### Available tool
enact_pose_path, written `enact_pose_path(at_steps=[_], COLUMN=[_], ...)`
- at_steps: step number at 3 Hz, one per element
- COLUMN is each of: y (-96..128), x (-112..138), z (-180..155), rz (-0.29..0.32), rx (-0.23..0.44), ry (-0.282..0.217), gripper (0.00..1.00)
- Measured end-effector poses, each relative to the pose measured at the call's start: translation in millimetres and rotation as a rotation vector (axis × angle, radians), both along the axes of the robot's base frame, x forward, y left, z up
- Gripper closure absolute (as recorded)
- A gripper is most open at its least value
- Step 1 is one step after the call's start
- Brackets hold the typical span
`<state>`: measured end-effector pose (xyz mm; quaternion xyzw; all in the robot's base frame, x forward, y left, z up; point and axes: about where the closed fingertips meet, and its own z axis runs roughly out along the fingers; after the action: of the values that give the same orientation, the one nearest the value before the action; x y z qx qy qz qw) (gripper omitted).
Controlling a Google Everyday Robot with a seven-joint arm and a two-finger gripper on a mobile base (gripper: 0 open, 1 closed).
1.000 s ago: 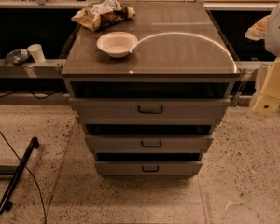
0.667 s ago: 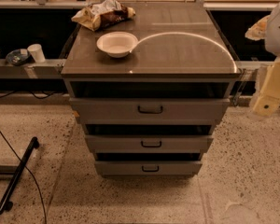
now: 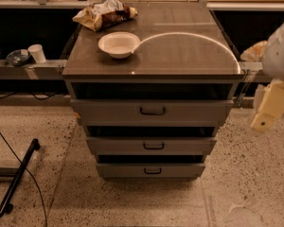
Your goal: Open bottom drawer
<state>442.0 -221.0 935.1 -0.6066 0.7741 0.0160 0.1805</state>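
At centre, lowest in cabinet: bottom drawer (dark loop handle in middle). At right edge, gripper, well apart from drawer; fully open.

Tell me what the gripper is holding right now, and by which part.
Nothing: the gripper hangs right of the cabinet, clear of the bottom drawer.

Three grey metal drawers, one round white bowl, one crumpled foil bag, all left of the one cream gripper at far right.
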Motion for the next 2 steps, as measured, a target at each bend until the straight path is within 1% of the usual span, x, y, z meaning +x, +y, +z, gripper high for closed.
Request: enact_pose_path(at_steps=[1, 2], y=[-4.5, 8.0], x=[-3.8, -8.3], z=[-101.7, -132.7], rz=[-0.018, -0.01], rx=[0.231, 0.443], ry=[0.07, 0.008], gripper=[0.0, 0.0])
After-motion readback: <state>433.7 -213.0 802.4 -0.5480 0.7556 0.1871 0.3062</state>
